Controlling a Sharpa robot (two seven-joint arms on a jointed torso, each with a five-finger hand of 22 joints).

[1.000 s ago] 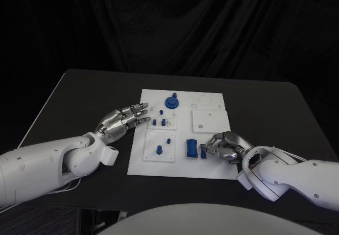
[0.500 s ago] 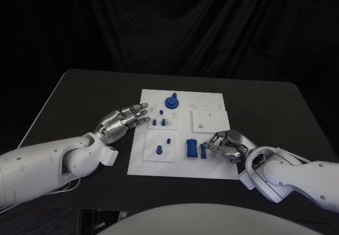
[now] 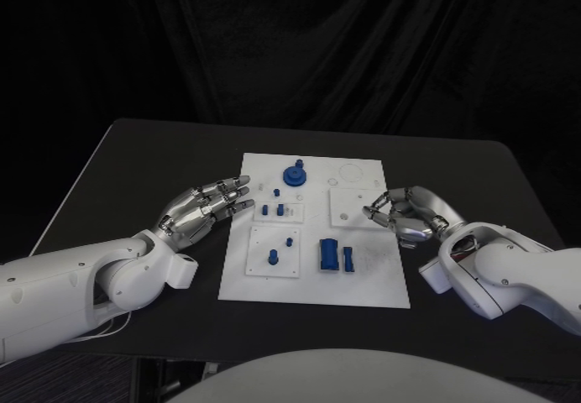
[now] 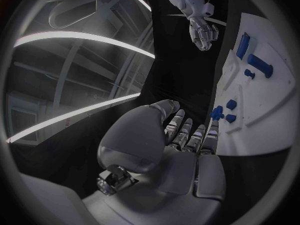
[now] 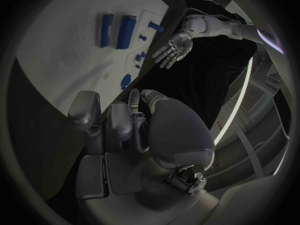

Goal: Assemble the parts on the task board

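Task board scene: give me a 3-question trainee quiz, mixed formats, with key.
1. True or false: the right hand holds a blue part.
2. Multiple choice: the left hand is (A) gripping the round blue part, (B) open at the task board left edge, fingers spread, (C) resting on the two long blue parts.
3. Fill in: the two long blue parts lie side by side on the board's ____ half, the one closer to the robot.

Key
1. False; its curled fingers hold nothing, above the raised white square plate.
2. B
3. near
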